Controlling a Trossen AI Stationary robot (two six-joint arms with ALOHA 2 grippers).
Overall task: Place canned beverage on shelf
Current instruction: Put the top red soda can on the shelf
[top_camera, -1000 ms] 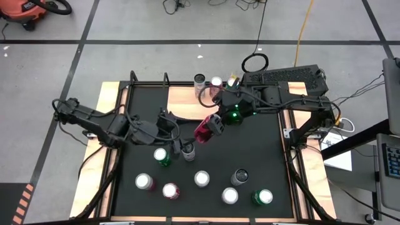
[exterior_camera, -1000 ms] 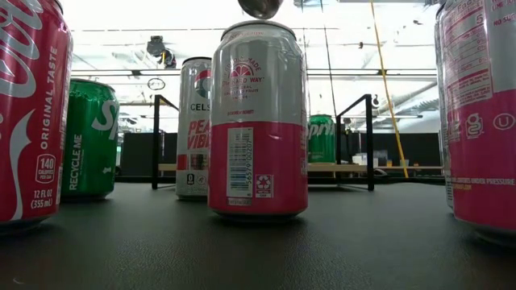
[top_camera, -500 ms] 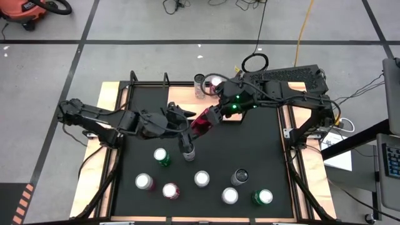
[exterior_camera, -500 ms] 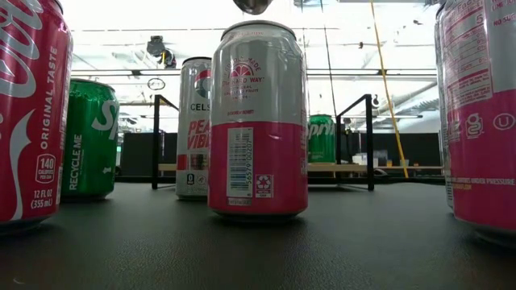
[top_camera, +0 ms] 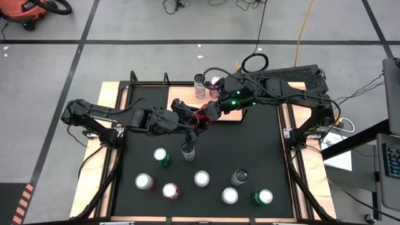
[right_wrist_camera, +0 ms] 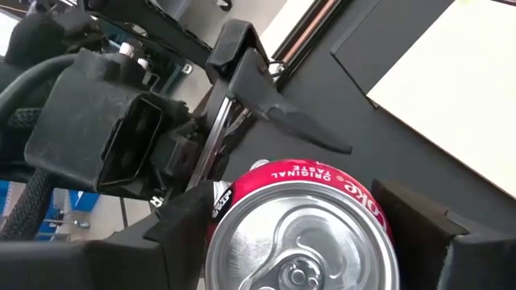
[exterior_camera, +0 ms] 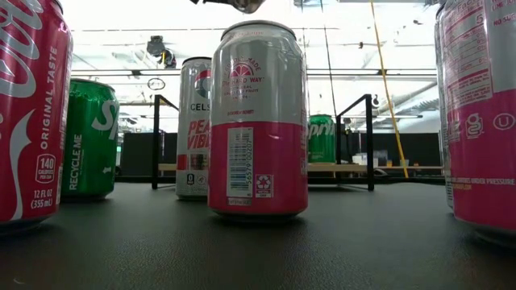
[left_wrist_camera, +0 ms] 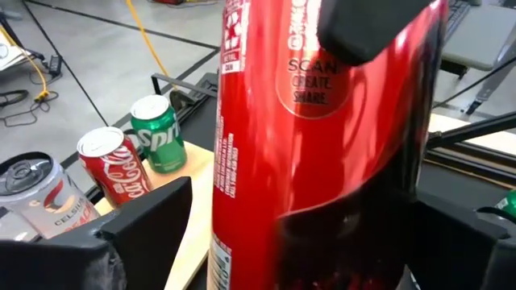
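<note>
My right gripper (top_camera: pixel 206 115) is shut on a red Coca-Cola can (top_camera: pixel 201 119) above the black mat, just near of the light-brown wooden shelf (top_camera: pixel 181 95). My left gripper (top_camera: pixel 187 120) is open, one finger (left_wrist_camera: pixel 149 229) on each side of that can (left_wrist_camera: pixel 322 161); I cannot tell whether they touch it. A silver can (top_camera: pixel 199 81) and a red can (top_camera: pixel 215 82) stand on the shelf; the left wrist view also shows a green can (left_wrist_camera: pixel 157 133) beside them. My right gripper pinches the red can between its two fingers (right_wrist_camera: pixel 181 221), on opposite sides of the wall just below the top rim (right_wrist_camera: pixel 306 173). The can is lifted clear of the mat and tilted.
Several cans stand on the near half of the mat, among them a green one (top_camera: pixel 162 156), a silver one (top_camera: pixel 188 152) right below the grippers, and a row near the front edge (top_camera: pixel 201 179). Black brackets (top_camera: pixel 132 78) stand at the shelf's ends.
My left gripper has gone toward the table's right and far edge, up to the red can, its fingers now on either side of it. My right gripper has carried the can a little toward the table's left and far edge, clear of the mat.
</note>
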